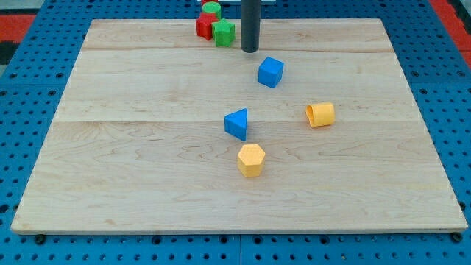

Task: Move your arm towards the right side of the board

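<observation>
1. Pincer: none is in view on this arm; a straight dark rod [250, 22] comes down from the view's top, and my tip [250, 50] rests on the wooden bench [147, 169] near its top edge, roughly at mid-width.
2. Just to the tip's left sits a tight cluster: a green star-shaped block [224, 32] nearest the rod, a red block [205, 25] touching it, and a second green block [212, 9] behind them at the bench's edge.
3. Below and slightly right of the tip, near but apart, stands a blue cube [270, 72].
4. Toward the bench's centre lies a blue triangular block [237, 124], with a yellow hexagonal block [251, 160] just below it.
5. A yellow cylinder [320, 115] lies on its side to the right of the blue pair, the block farthest toward the view's right.
6. Around the bench runs a blue perforated surface [29, 88].
</observation>
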`<state>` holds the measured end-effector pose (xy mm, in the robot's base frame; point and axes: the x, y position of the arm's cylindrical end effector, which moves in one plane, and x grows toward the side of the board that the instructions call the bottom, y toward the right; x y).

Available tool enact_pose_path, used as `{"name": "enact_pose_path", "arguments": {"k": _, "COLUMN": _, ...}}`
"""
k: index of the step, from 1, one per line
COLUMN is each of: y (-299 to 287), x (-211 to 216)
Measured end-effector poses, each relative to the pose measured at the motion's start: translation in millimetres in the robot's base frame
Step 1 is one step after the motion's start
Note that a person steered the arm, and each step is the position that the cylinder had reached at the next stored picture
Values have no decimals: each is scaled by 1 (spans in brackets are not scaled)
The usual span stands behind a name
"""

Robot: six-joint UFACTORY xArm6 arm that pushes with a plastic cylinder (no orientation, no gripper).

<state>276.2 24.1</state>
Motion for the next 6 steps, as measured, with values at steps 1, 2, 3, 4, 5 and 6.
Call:
{"name": "enact_pose_path", "arguments": {"k": 1, "y": 0, "x": 1}}
{"name": "enact_pose_path", "arguments": {"k": 2, "y": 3, "x": 1}}
{"name": "enact_pose_path", "arguments": {"k": 3, "y": 7, "x": 1}}
{"name": "enact_pose_path", "arguments": {"k": 4, "y": 9, "x": 1}}
{"name": "enact_pose_path", "arguments": {"k": 5, "y": 13, "x": 1}}
{"name": "enact_pose_path", "arguments": {"k": 6, "y": 20, "x": 1}}
